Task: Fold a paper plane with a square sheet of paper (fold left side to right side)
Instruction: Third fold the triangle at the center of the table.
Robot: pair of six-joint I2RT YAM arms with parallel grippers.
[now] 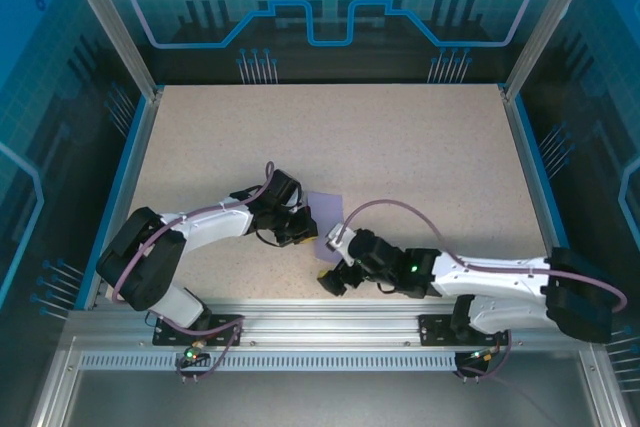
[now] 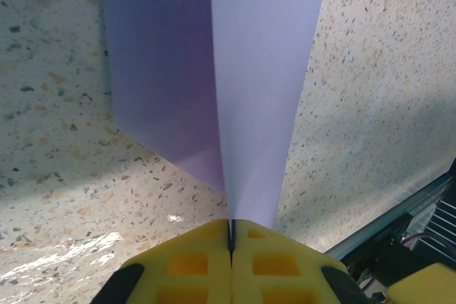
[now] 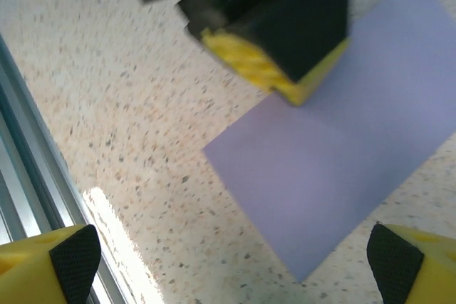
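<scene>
**1. Left fingers** (image 2: 206,265): yellow tips, black pads. Pressed shut, with one edge of the square sheet of paper (image 2: 214,69) pinched in the seam betw. them.

**2. Square sheet of paper:** plain lavender. In left wrist view a lengthwise crease is seen, the left half shaded darker and the right half paler, both narrowing toward the pinch. From above it is located betw. the two arm ends, on the front-centre part of the surface (image 1: 400,147) (speckled beige).

**3. Right fingers** (image 3: 53,265): yellow w/ black pads, spread wide, nothing held. Positioned near the sheet's near corner, apart from it.
</scene>
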